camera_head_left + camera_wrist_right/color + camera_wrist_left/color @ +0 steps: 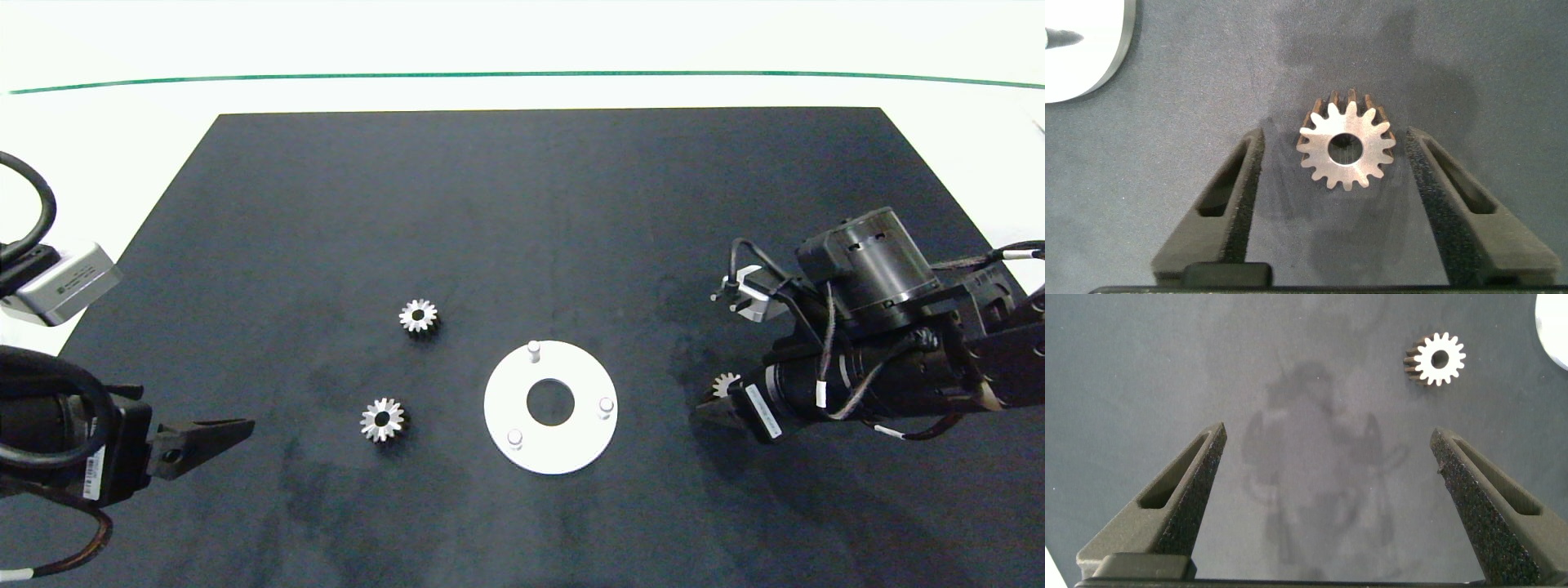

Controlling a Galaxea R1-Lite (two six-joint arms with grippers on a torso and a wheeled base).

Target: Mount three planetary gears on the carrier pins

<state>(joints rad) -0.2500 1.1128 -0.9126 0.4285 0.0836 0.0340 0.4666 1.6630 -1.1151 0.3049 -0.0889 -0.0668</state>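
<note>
Between the right gripper's [1343, 175] spread fingers lies one planetary gear [1346, 148], the pads not clearly touching it. Two other gears [418, 315] [382, 419] lie left of the white disc [550, 449], whose carrier pins [533, 349] stand bare. Left gripper [1327, 482] hovers wide open and empty, near-left.

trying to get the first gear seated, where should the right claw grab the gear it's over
Grip the gear across its toothed rim, coming straight down from above. It lies flat on the black mat with its centre hole facing up, so only the rim is free. The right claw already straddles it, open, one finger on each side.
</note>
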